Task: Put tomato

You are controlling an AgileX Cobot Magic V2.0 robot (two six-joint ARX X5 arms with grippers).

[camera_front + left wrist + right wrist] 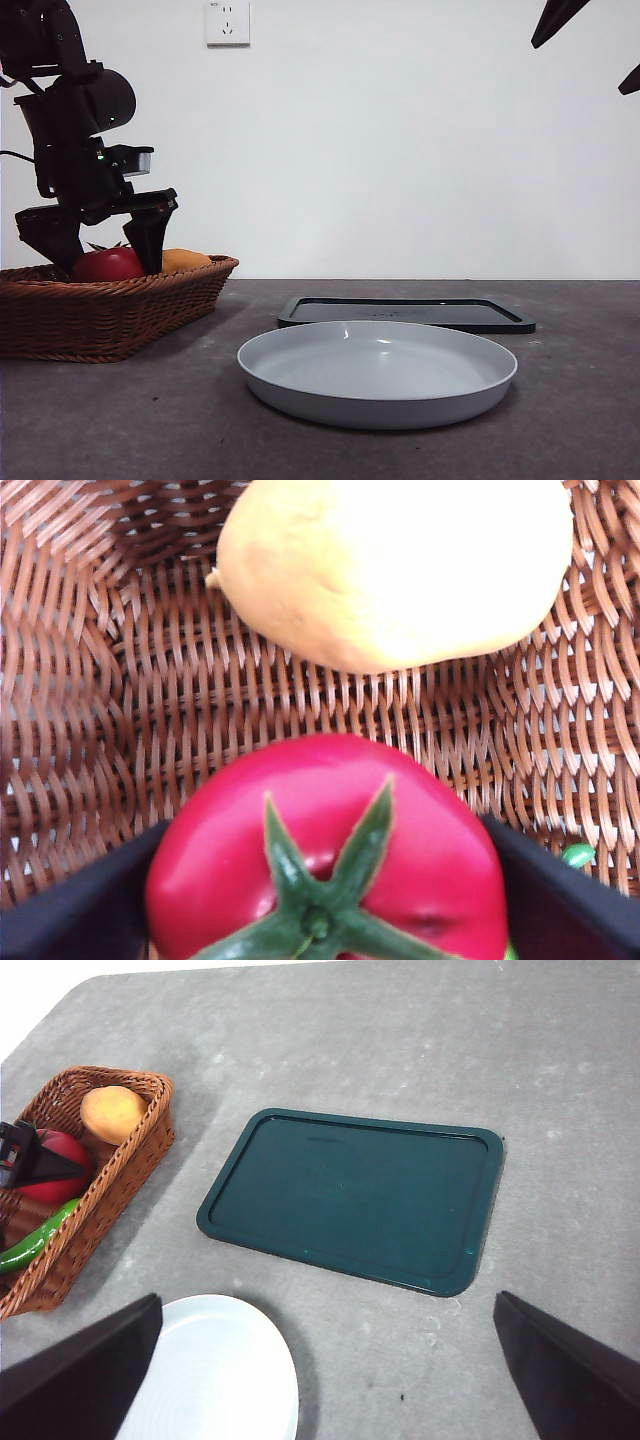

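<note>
The glossy red tomato with its green stem lies in the wicker basket at the left of the table. My left gripper reaches down into the basket, one black jaw at each side of the tomato. In the left wrist view the left gripper is still open around the tomato, which still rests on the basket floor. My right gripper hangs open high over the table, with nothing between its jaws, and shows in the front view only as black tips at the top right corner.
An orange-yellow rounded fruit lies beside the tomato in the basket, and a green vegetable lies at the basket's other end. A light grey plate sits at the table's front centre. Behind it lies a flat dark green tray.
</note>
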